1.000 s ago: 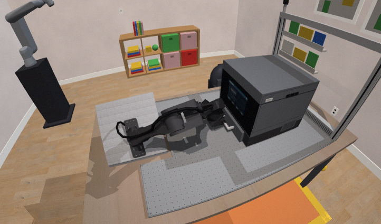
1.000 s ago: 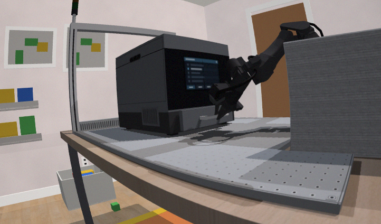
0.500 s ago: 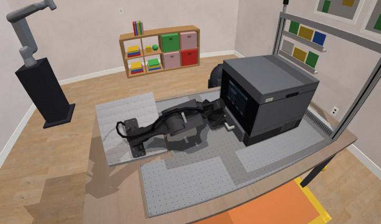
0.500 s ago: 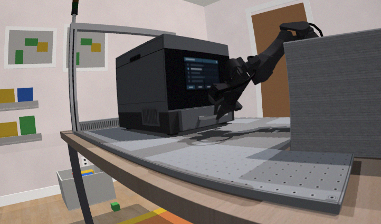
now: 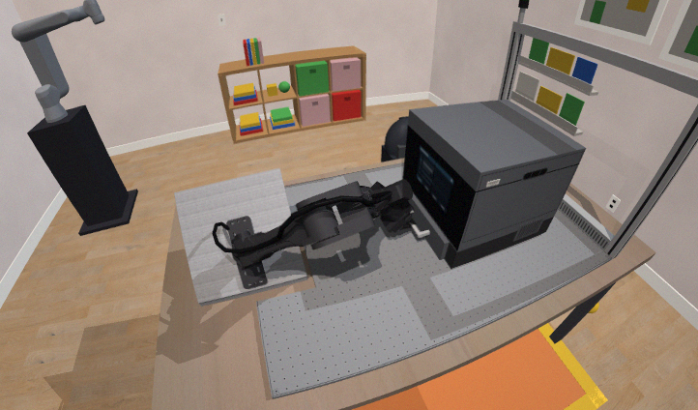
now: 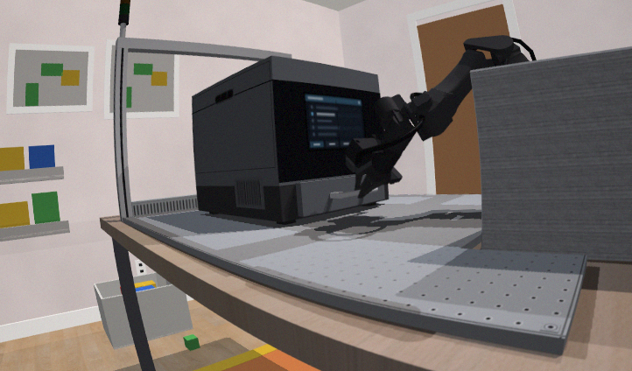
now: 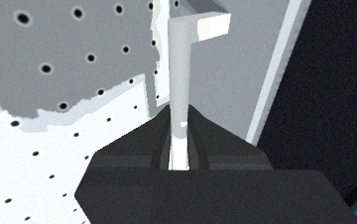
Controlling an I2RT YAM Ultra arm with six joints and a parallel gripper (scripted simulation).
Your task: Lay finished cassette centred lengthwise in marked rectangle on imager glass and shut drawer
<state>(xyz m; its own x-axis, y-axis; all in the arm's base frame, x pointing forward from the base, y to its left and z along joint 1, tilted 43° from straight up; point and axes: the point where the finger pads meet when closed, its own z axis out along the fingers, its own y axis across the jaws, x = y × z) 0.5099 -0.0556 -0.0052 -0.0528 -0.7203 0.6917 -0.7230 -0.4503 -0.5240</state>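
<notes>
The gel imager IM is a dark grey box with a lit screen on the right of the bench; it also shows in the exterior view. Its drawer front sits pushed in, about flush with the lower front. My gripper is low at that front, shut on the white bar handle of the drawer. The wrist view shows the handle running up from between my fingers, next to the grey drawer face. The cassette FINISHED and the glass are hidden.
My arm's base stands on a raised grey block, which fills the right of the exterior view. A metal frame stands behind and right of IM. A dark rounded object sits behind IM.
</notes>
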